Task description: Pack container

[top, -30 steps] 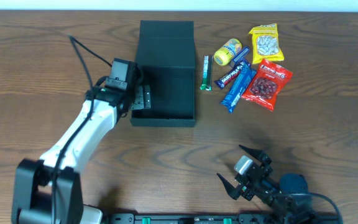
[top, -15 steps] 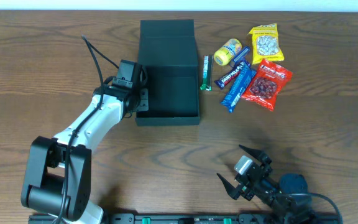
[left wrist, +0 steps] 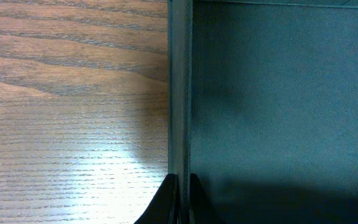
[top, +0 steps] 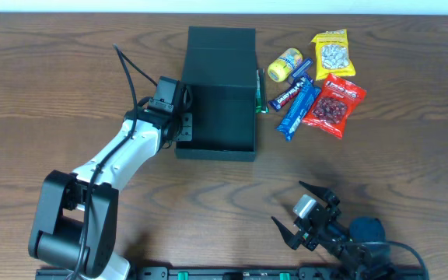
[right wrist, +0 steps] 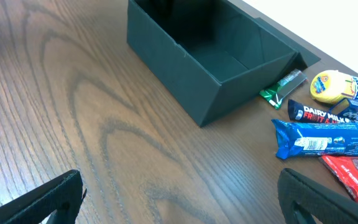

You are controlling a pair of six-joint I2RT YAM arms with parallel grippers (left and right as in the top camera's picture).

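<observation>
The container is sitting open on the wooden table, a little left of the middle and toward the far side, with its flap lid lying back flat on the far end and its inside showing only bare dark floor. The left gripper is reaching in from the near left and clamping the container's left wall close to the near corner; the left wrist view is showing one finger on the outside and the other inside, pinched tight on the thin wall. The right gripper is hovering over the near right part of the table, well apart from everything, its jaws spread wide and gripping nothing. To the right of the container a cluster of snack packets is lying: a slim green packet is touching the container's right wall, a round yellow packet is lying just beyond it, and a dark Dairy Milk bar and a blue bar are overlapping beside a yellow nut bag and a red bag at the far right.
</observation>
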